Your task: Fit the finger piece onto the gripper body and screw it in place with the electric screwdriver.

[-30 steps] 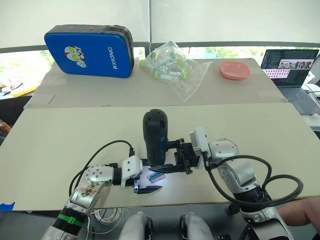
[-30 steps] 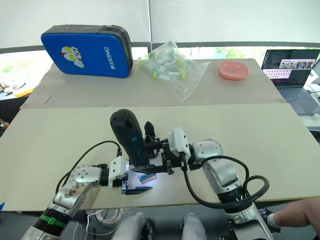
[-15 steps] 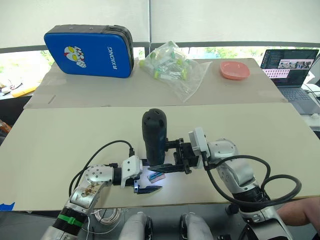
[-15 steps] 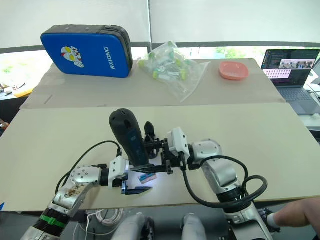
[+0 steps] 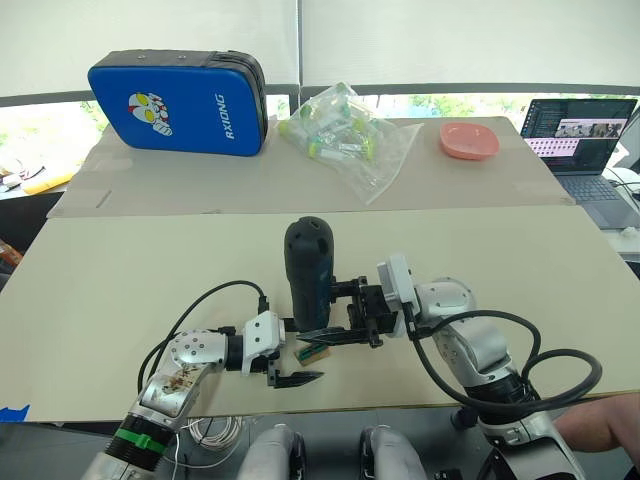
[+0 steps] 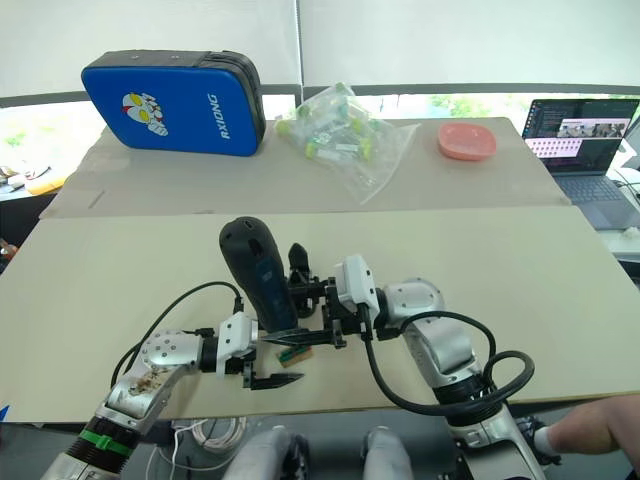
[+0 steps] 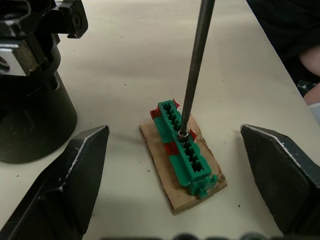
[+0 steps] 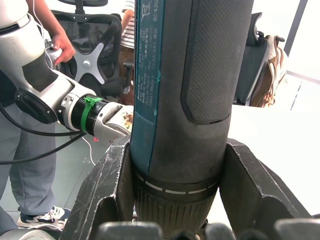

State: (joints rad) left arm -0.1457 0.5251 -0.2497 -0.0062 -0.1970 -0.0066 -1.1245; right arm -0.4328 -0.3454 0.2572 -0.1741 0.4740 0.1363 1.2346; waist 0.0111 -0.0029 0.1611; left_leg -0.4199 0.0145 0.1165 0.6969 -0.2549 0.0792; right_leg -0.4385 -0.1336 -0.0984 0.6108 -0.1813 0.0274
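Two hands meet near the front of the surface. Since a moment ago the bright glow under the screwdriver has gone out, perhaps meaning driving has paused. Its bit rests on the green block, not the gripper body, just beside. The right hand is clamped around the screwdriver. The left hand is wide open, straddling the block without touching.
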